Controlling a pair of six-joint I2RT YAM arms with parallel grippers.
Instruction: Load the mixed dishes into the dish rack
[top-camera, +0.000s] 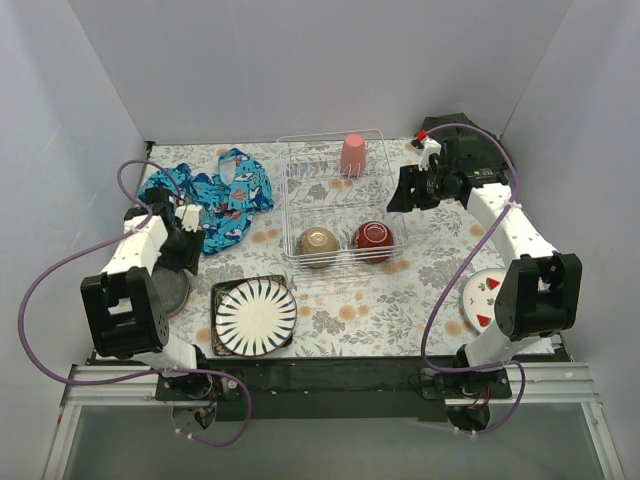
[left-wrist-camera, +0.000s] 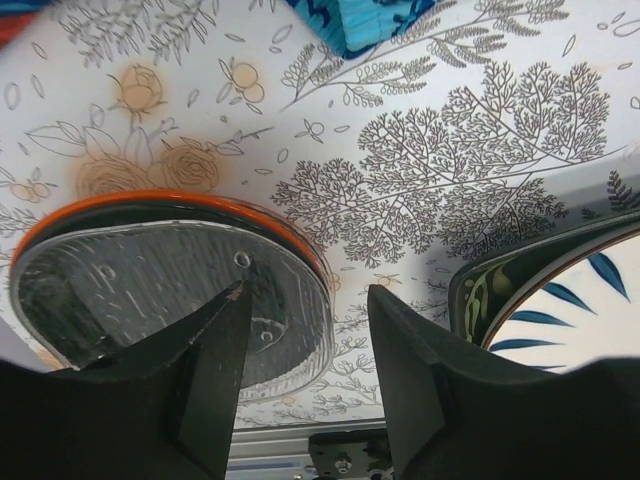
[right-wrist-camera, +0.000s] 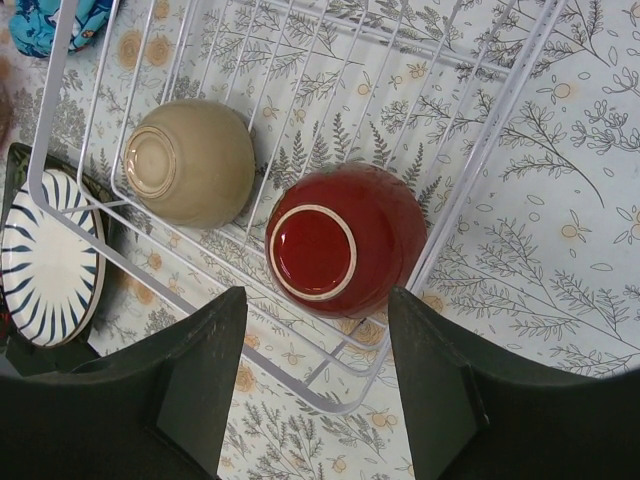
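Left gripper half open over black dish on orange plate, left of dish rack. Imo slick rim could slip, or plate drags w/ it. Right gripper apart, above rack's dark red bowl.

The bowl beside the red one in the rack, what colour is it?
The bowl is plain cream-beige; the right wrist view shows it best.

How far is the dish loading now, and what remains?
Done: pink cup, cream bowl and dark red bowl sit in the dish rack. In hand: nothing; left hand open over the black dish on the orange plate, right hand open above the rack. Left: those two, blue-striped white plate on dark square plate, watermelon-print white plate.
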